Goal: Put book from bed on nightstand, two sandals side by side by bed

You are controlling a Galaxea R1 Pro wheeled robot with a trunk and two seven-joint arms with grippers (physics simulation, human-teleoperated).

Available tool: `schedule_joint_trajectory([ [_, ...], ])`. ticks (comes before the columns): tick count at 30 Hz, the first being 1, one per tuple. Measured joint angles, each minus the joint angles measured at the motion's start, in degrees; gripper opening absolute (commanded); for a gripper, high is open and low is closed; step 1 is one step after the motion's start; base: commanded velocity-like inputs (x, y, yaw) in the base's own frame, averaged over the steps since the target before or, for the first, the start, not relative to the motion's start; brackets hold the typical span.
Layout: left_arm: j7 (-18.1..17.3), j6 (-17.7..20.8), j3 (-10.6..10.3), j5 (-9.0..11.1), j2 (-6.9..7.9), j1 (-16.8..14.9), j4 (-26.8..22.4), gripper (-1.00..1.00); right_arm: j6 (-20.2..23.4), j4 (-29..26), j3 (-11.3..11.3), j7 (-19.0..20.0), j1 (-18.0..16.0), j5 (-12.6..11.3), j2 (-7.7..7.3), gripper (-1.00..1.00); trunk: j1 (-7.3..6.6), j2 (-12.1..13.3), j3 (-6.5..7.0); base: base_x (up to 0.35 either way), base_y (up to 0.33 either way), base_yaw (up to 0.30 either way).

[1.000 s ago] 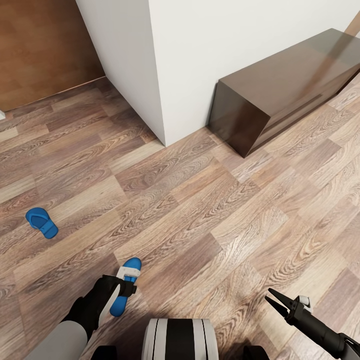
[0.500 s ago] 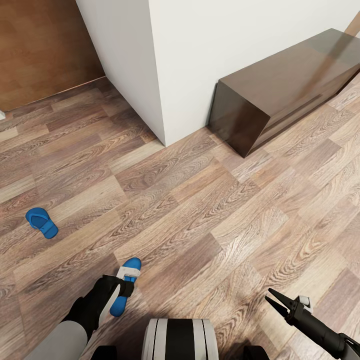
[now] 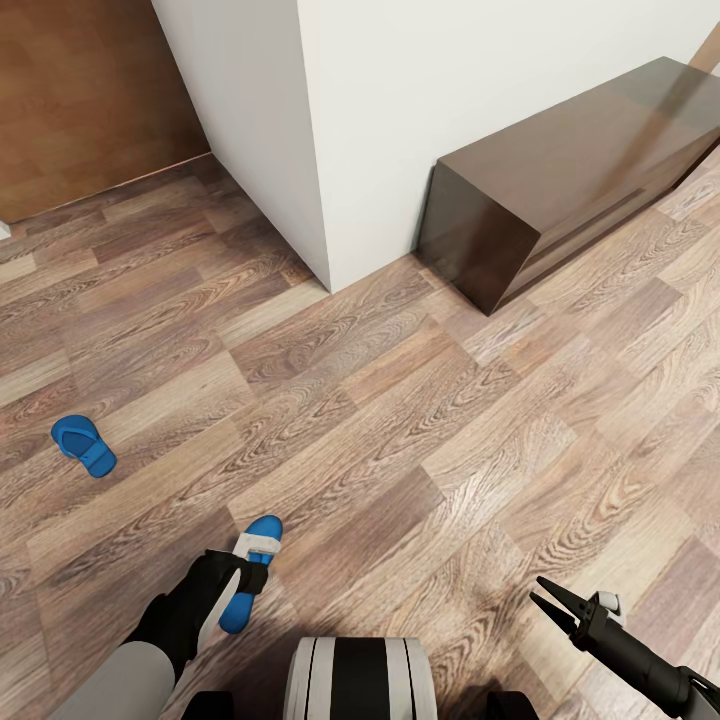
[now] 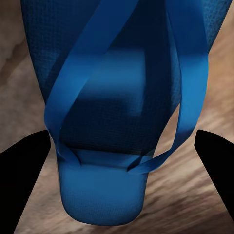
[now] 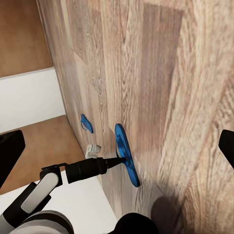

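Two bright blue sandals lie apart on the wood floor. One sandal (image 3: 83, 444) sits far out to the left. The other sandal (image 3: 237, 604) (image 4: 122, 112) is close in front of my base, under my left gripper (image 3: 254, 562) (image 4: 122, 146). That gripper is closed on the sandal, with one dark fingertip on each side of the sandal's strap end. My right gripper (image 3: 542, 592) hangs open over bare floor at the lower right, holding nothing. The right wrist view catches both sandals (image 5: 126, 156) (image 5: 86, 123). The book, the bed and the nightstand are out of view.
A white wall corner (image 3: 320, 150) juts into the floor ahead. A long low dark brown cabinet (image 3: 560, 180) stands against it at the right. A brown wooden panel (image 3: 80, 90) closes the far left. Open wood floor (image 3: 400, 430) lies between.
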Motion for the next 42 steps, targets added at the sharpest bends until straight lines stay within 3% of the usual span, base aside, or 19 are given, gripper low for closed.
schedule_joint_trajectory([
  [12, 0.0, 0.1, 0.0, 0.0, 0.0, 0.0, 0.0, -1.0, 0.0, 0.0, 0.0, 0.0, 0.0, -0.1, 0.0, 1.0, 0.0, 0.0, 0.0, 0.0, 0.0, 0.0],
  [42, -0.3, 1.1, 0.1, 0.0, 0.07, 0.0, -0.4, -1.0, 0.0, 0.0, 0.1, 0.0, 0.0, 0.3, 0.0, 1.0, -0.77, 0.4, 6.64, 0.0, 0.0, 0.0],
])
